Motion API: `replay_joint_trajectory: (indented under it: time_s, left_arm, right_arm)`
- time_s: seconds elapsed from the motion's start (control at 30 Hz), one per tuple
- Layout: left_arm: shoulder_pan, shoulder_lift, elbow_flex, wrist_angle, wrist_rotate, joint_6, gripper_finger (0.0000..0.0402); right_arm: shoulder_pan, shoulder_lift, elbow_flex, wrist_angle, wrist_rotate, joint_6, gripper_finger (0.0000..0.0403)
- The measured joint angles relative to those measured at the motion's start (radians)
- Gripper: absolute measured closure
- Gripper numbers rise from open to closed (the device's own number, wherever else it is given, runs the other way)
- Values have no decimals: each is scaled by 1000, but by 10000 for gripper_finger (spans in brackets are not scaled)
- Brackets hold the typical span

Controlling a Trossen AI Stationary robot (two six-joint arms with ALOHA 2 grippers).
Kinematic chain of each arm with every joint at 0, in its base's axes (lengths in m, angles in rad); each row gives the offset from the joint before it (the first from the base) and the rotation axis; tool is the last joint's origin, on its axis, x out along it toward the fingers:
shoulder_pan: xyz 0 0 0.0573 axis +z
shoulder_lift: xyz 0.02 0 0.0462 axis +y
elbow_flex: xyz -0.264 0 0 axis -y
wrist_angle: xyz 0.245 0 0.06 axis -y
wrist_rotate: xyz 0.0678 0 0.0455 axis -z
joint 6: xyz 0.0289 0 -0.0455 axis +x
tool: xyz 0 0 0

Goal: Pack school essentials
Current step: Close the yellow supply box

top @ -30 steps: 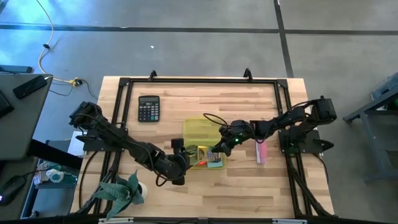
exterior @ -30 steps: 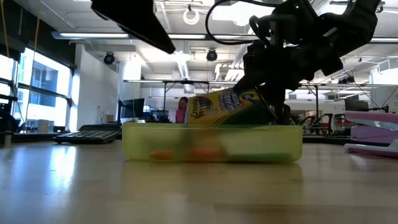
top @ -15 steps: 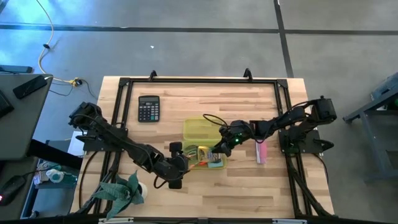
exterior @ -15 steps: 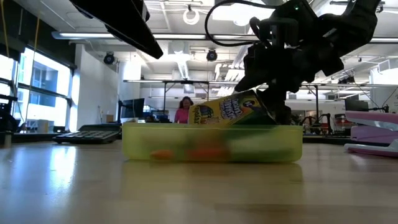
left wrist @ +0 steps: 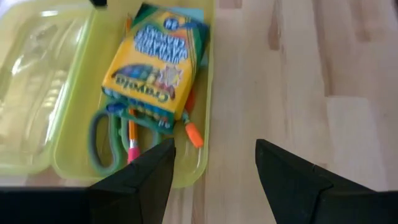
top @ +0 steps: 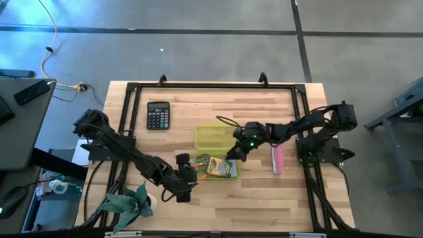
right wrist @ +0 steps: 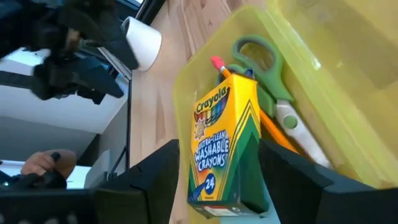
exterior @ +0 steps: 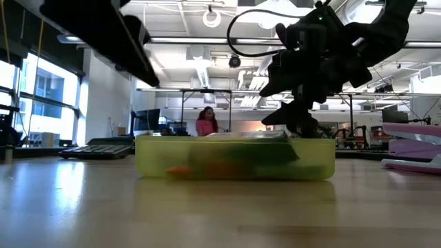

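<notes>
The yellow-green case lies open, its lid (top: 211, 137) toward the far edge and its tray (top: 232, 176) toward the near edge. In the tray a yellow-green crayon pack (top: 221, 167) (left wrist: 155, 62) (right wrist: 224, 146) lies flat on green-handled scissors (left wrist: 102, 140) (right wrist: 264, 68) and orange pencils (left wrist: 191, 132). My right gripper (top: 235, 151) (exterior: 301, 124) hangs open just above the tray's far right part. My left gripper (top: 183, 174) (left wrist: 214, 165) stands open beside the tray's left end, apart from it.
A black calculator (top: 158, 115) sits toward the far left. A pink stapler (top: 277, 160) (exterior: 413, 148) lies right of the case. A green-leaved plant in a white pot sits at the near left corner. Bare wood lies near the case.
My right gripper has let go of the crayon pack and moved a little toward the far edge. The pack, which was tilted with one end up over the tray, has dropped flat into it. My left gripper has drawn back toward the table's left.
</notes>
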Motion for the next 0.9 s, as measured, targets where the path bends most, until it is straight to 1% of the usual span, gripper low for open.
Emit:
replay_joint_trajectory:
  time_s: [0.2,0.43,0.63,0.8,0.9]
  left_arm:
    - [-1,28,-48,55,19,-27,190]
    - [-2,79,-48,54,23,-79,190]
    - [-3,122,-47,57,27,-107,190]
    - [-4,139,-46,59,19,-126,190]
    - [-7,140,-46,60,13,-129,190]
  right_arm:
    - [-36,-52,0,1,-6,-66,194]
    - [-112,-165,0,-21,-8,-119,194]
    - [-210,-250,0,-72,-7,-170,194]
    - [-309,-274,2,-81,4,-228,194]
    - [-365,-273,38,-169,5,-263,195]
